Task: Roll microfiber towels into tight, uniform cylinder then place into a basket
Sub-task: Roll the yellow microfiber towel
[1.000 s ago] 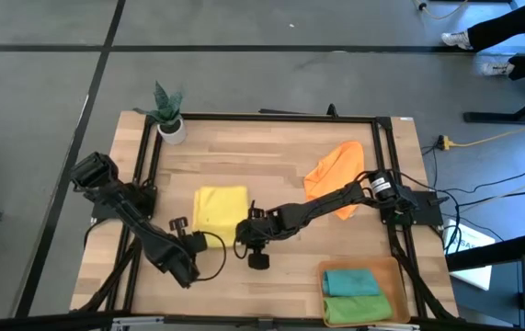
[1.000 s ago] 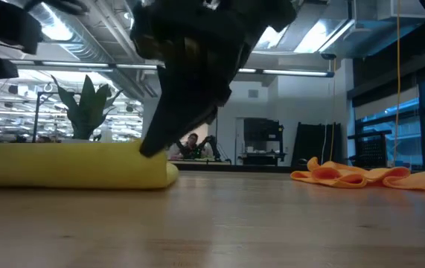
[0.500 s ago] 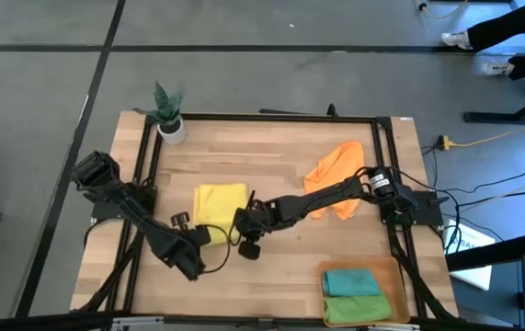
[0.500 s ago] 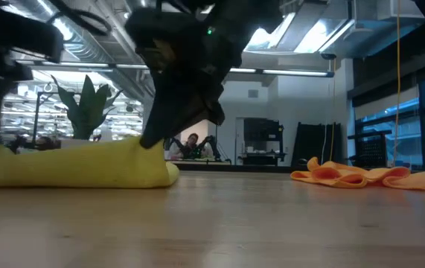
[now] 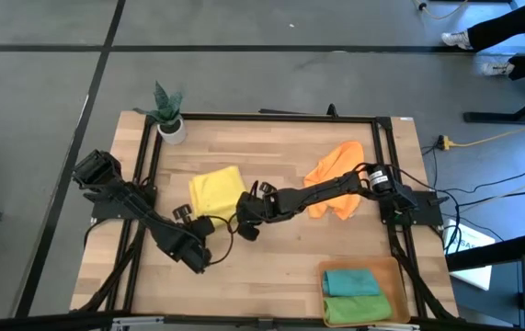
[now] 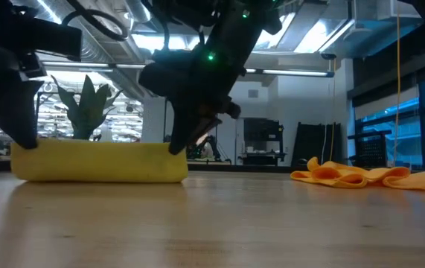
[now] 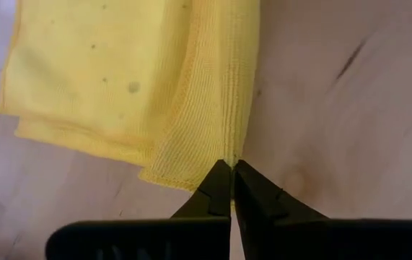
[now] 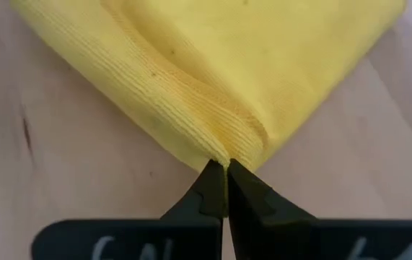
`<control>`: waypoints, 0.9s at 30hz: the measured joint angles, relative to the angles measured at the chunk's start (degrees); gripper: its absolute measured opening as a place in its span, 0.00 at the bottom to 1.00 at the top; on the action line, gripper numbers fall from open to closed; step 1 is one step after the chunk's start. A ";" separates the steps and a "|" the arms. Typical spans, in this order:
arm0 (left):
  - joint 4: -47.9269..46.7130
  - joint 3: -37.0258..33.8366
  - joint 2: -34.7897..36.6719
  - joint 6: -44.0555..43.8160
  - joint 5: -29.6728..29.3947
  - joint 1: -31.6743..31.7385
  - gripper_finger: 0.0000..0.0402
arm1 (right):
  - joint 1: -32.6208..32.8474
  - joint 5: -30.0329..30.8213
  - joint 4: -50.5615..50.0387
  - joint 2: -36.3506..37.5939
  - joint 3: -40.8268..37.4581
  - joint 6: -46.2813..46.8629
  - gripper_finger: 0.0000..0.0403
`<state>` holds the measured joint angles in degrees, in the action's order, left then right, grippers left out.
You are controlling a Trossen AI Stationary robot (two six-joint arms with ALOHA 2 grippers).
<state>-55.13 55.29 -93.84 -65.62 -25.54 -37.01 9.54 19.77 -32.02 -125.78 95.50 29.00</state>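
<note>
A folded yellow towel (image 5: pixel 216 190) lies flat on the table's middle left, turned a little askew. My left gripper (image 5: pixel 194 221) is shut on its near left corner and my right gripper (image 5: pixel 241 219) is shut on its near right corner. In the low view the towel (image 6: pixel 97 162) shows as a low yellow band between the two grippers. An orange towel (image 5: pixel 334 176) lies crumpled at the far right. The basket (image 5: pixel 393 276) stands at the near right corner, with a teal towel (image 5: pixel 351 281) and a green towel (image 5: pixel 356 309) folded inside it. My left gripper pinches the thick folded near edge at the towel's corner (image 7: pixel 224 155) between its two fingertips. The fingers slant down from the near left. The towel stays on the table. My right gripper pinches the other near corner (image 8: pixel 227 155), where several layers meet at a fold. Its fingers slant down from the right, and the towel's corner rests on the table.
A small white pot with a plant (image 5: pixel 170 119) stands at the far left corner. A black frame (image 5: pixel 271 117) runs round the table's edge. Bare wood lies between the yellow towel and the basket.
Both shut grippers have gone toward the table's far edge, the right one also rolling its wrist. The yellow towel has slid with them toward the far edge and turned slightly askew, staying flat on the table.
</note>
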 joint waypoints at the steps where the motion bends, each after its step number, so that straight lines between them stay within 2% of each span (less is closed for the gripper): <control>1: -0.13 0.00 0.00 -0.91 -0.21 0.00 0.00 | 0.00 0.51 0.07 0.00 0.00 -0.84 0.01; 8: -3.51 0.00 0.00 -6.13 -3.16 0.00 0.00 | -0.24 5.99 1.70 0.00 0.00 -3.93 0.01; 13: -3.91 0.00 0.00 -7.90 -3.57 0.11 0.00 | -1.27 5.80 4.12 -0.41 0.00 -5.95 0.01; 19: -2.11 0.00 0.00 -7.48 2.16 -0.35 0.00 | -2.19 -9.06 2.33 -0.55 -0.04 -7.35 0.01; 27: 6.27 0.00 0.00 -6.15 6.92 -5.58 0.00 | 2.06 -17.72 2.09 -0.44 -0.04 -8.25 0.01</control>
<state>-48.86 55.29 -93.84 -71.77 -18.61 -42.59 11.60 2.05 -29.93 -126.22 95.46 20.75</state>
